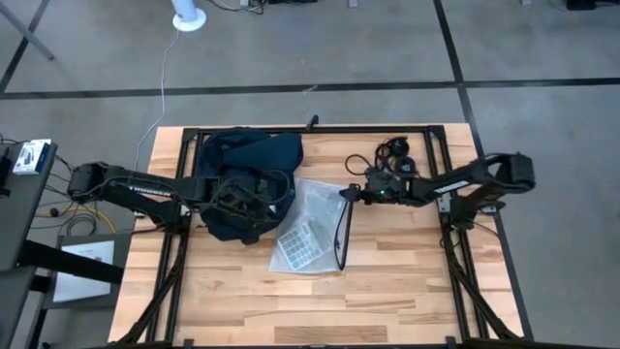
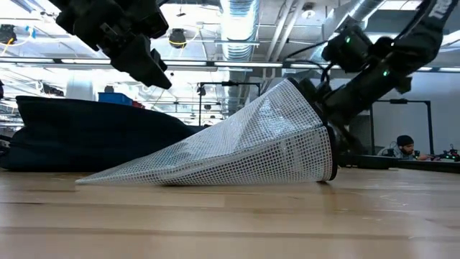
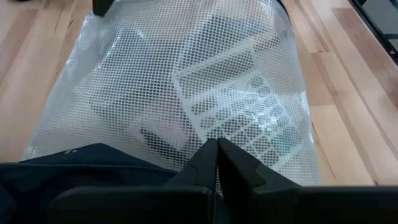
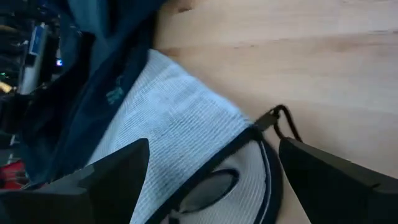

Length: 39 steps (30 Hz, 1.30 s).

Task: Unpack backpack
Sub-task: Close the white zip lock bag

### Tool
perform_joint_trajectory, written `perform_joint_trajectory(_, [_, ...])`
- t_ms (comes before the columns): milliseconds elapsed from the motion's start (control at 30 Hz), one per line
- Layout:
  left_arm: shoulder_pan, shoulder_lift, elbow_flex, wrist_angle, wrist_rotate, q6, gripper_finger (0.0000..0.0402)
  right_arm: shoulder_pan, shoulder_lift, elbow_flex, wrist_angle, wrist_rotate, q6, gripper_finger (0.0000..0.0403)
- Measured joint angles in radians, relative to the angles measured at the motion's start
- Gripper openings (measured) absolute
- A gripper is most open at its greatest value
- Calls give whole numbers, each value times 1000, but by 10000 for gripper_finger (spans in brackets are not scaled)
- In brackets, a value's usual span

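Note:
The dark navy backpack [image 1: 242,179] lies on the table's far left part, also seen in the low view [image 2: 86,137]. Right of it lies a clear mesh pouch [image 1: 310,225] with flat items inside. Its black-rimmed end [image 2: 327,155] stands tall on the table, while the other end tapers flat [image 2: 108,176]. My left gripper [image 3: 216,163] is shut and hangs above the backpack's right side [image 1: 263,191], clear of it in the low view [image 2: 147,61]. My right gripper [image 4: 239,165] is open at the top of the pouch's rimmed end [image 1: 351,194]. My right gripper's open fingers [image 4: 118,177] stand on either side of the top of the pouch's black-rimmed end [image 4: 249,140], slanting down from the table's right. Whether a finger touches the rim, I cannot tell.
A black bundle of cable and gear [image 1: 395,153] lies at the far right, behind my right arm. Black frame rails [image 1: 320,129] run along the table's far edge and sides. Bare wood [image 1: 320,301] spans the near half. A person [image 2: 406,147] sits in the room beyond.

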Motion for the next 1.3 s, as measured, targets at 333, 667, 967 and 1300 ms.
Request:
perform_joint_trajectory(333, [0,0,0,0,-1,-28,0,5,138,0,186,-7,-3,284])
perform_joint_trajectory(667, [0,0,0,-1,-28,-84,0,28,103,0,184,-8,-19,155])
perform_joint_trajectory(967, [0,0,0,-27,-84,-114,0,40,102,0,185,-9,-96,29])
perform_joint_trajectory(1300, [3,0,0,-56,-89,-111,0,167,27,100,41,-37,-500,1])
